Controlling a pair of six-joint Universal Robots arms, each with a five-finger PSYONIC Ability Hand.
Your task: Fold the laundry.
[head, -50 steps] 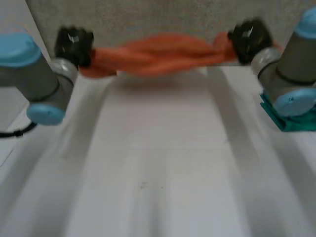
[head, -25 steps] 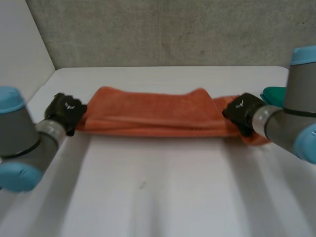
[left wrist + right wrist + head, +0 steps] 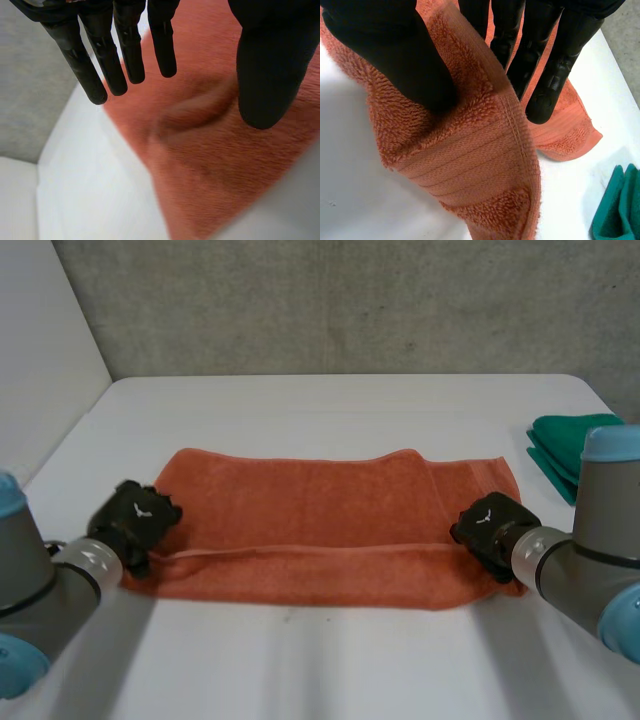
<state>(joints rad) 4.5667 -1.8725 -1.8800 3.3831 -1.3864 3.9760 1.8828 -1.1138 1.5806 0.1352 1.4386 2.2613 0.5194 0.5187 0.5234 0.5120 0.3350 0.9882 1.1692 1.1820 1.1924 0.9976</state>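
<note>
the towel (image 3: 320, 530) lies across the middle of the table (image 3: 320, 405), apparently folded once lengthwise, left hand (image 3: 135, 523) spread loose over its left end, right hand (image 3: 487, 528) pinching its right end between thumb and fingers; release and crosswise folds look left to do.

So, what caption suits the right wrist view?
Black right hand pinching a fold of orange terry towel over the white table, folded green cloth nearby.

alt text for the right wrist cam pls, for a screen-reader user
The right hand pinches a raised fold of the orange towel between thumb and fingers. The towel drapes from the hand down onto the white table, and part of a green cloth lies on the table beside it.
</note>
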